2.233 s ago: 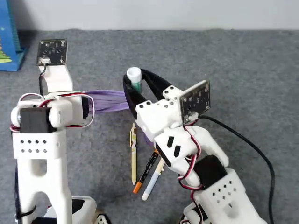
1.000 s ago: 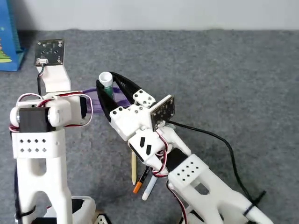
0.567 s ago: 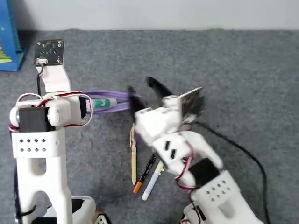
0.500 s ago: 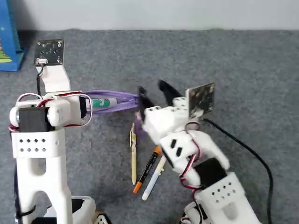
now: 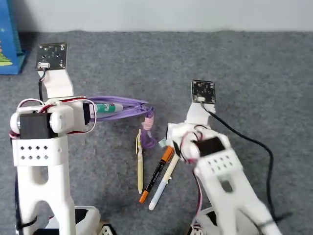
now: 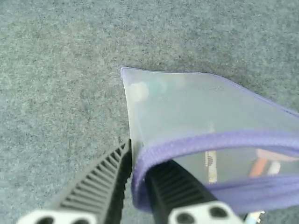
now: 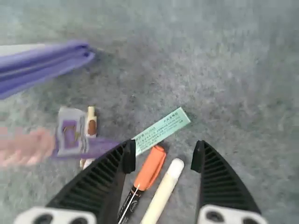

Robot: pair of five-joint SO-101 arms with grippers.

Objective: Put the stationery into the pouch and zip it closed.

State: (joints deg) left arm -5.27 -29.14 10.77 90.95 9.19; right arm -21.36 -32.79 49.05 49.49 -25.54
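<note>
The pouch (image 5: 122, 106) sits on the grey carpet (image 5: 244, 63) between the arms, with a glue stick (image 5: 108, 107) already inside. The left gripper (image 6: 139, 161) is clamped on its purple rim. Near the mouth lie a yellow pen (image 5: 140, 169), an orange-capped marker (image 7: 148, 173) and a white pen (image 7: 161, 198), the last two just beside each other. The right gripper (image 7: 163, 151) hovers over these two, spread wide and holding nothing. We judge loading to be under way. The next move calls for a descent and a closure on the small green-and-white block beyond the pens' caps.
</note>
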